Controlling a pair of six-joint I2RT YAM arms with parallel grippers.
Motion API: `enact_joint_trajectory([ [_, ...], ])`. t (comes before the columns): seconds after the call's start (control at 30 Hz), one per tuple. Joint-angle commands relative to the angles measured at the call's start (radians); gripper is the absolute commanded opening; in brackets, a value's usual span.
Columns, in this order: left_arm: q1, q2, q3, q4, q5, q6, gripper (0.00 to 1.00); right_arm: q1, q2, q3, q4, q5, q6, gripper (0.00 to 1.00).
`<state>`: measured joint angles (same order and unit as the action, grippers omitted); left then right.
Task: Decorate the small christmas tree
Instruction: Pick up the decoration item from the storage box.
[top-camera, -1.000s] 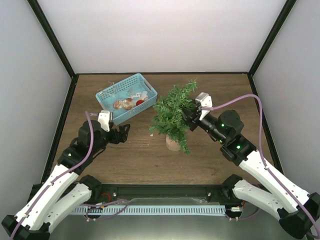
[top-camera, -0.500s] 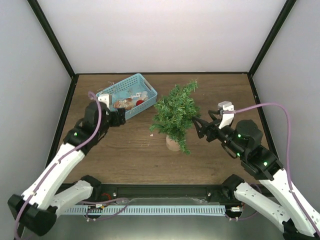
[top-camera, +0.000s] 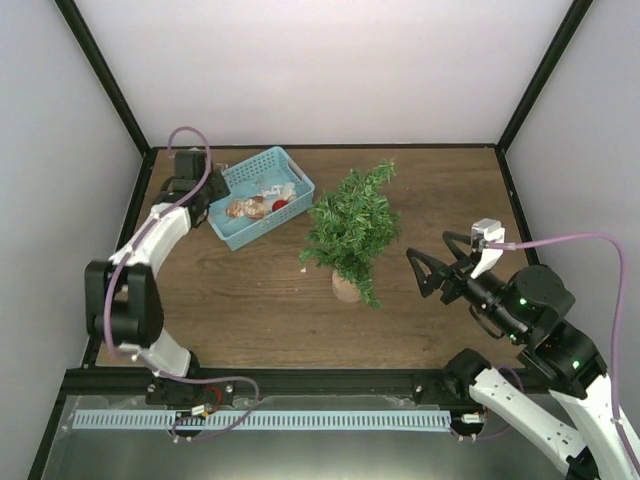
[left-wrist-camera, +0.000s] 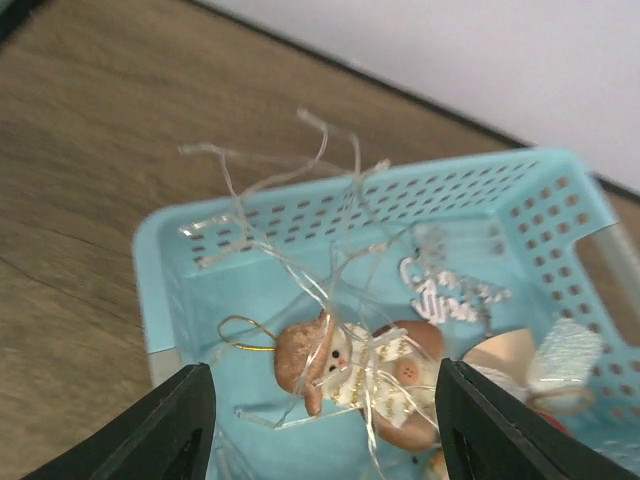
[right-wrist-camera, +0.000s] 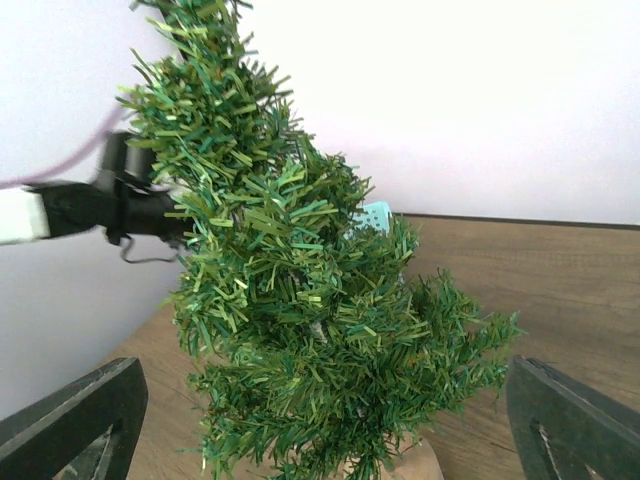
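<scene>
The small christmas tree (top-camera: 350, 228) stands upright in its brown pot (top-camera: 346, 289) mid-table, and its branches (right-wrist-camera: 320, 330) fill the right wrist view. My right gripper (top-camera: 425, 270) hovers to the tree's right, apart from it, open and empty (right-wrist-camera: 322, 400). My left gripper (top-camera: 212, 198) is at the left end of the light-blue basket (top-camera: 262, 172). It hangs open (left-wrist-camera: 325, 440) over a brown and white figure ornament (left-wrist-camera: 350, 370) with a gold loop, one finger (left-wrist-camera: 180, 430) on each side, not touching it. Silvery ribbon strands (left-wrist-camera: 300, 200) lie over the ornament.
The basket (left-wrist-camera: 520, 200) also holds a white script ornament (left-wrist-camera: 445, 290), a pale round piece (left-wrist-camera: 565, 350) and a red item (top-camera: 280, 205). White walls with black frame posts enclose the wooden table (top-camera: 260, 300) on three sides.
My left arm swung from the table's front left up to the basket, and its jaws narrowed. My right gripper backed away from the tree to the right and opened wide.
</scene>
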<state>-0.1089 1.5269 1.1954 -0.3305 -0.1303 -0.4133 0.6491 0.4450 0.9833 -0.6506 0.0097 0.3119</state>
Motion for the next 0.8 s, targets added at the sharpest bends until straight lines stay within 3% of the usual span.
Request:
enact_joint_trajectory([
  [0.0, 0.024, 0.169, 0.046, 0.132, 0.122, -0.039, 0.61, -0.006, -0.04, 0.042, -0.018, 0.02, -0.009, 1.0],
  [0.23, 0.042, 0.365, 0.148, 0.147, 0.134, -0.035, 0.53, -0.006, -0.055, 0.038, -0.005, 0.011, -0.015, 1.0],
  [0.57, 0.054, 0.429, 0.142, 0.204, 0.172, -0.024, 0.52, -0.006, -0.037, 0.04, -0.009, 0.011, -0.014, 1.0],
  [0.77, 0.053, 0.444, 0.132, 0.217, 0.17, -0.021, 0.42, -0.006, -0.021, 0.062, -0.008, 0.012, -0.006, 1.0],
])
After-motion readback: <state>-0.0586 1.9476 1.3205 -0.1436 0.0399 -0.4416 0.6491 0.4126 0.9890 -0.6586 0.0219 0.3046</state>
